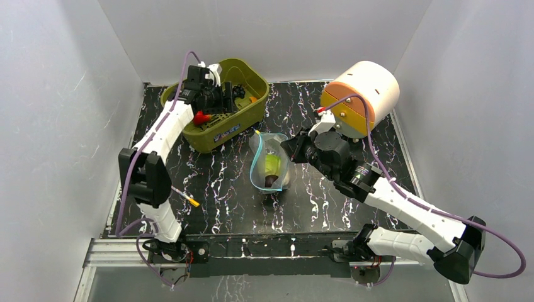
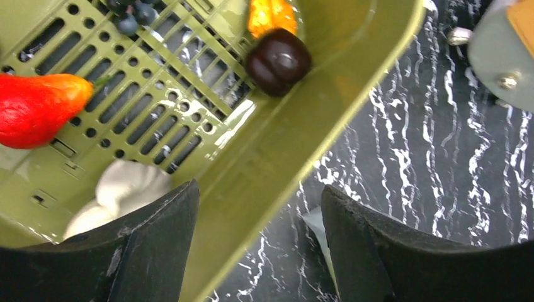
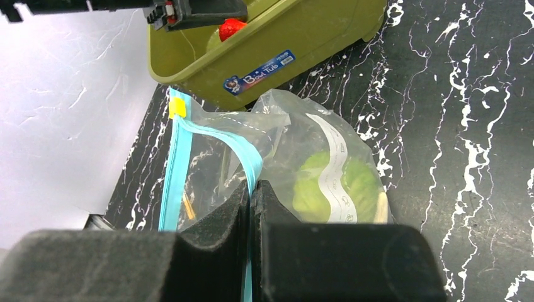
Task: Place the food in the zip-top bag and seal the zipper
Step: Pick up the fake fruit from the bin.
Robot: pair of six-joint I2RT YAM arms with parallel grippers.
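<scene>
The clear zip-top bag [image 1: 269,160] stands open at mid-table, with the pale-green cabbage [image 1: 272,165] and a dark piece [image 1: 271,182] inside. My right gripper [image 1: 291,148] is shut on the bag's blue-teal zipper strip [image 3: 242,154]. The cabbage [image 3: 343,185] shows through the plastic, and the zipper's yellow end [image 3: 177,107] is at the far side. My left gripper [image 2: 259,233] is open and empty, above the olive bin. In the bin lie a red-orange fruit [image 2: 38,108], a dark round fruit [image 2: 278,61], an orange piece [image 2: 271,16], a white piece [image 2: 126,189] and grapes [image 2: 129,16].
The olive-green bin [image 1: 242,119] sits at the back left, just behind the bag. A cream and orange cylinder [image 1: 362,94] stands at the back right, close to my right arm. A thin yellow-tipped stick [image 1: 186,197] lies at the front left. White walls enclose the table.
</scene>
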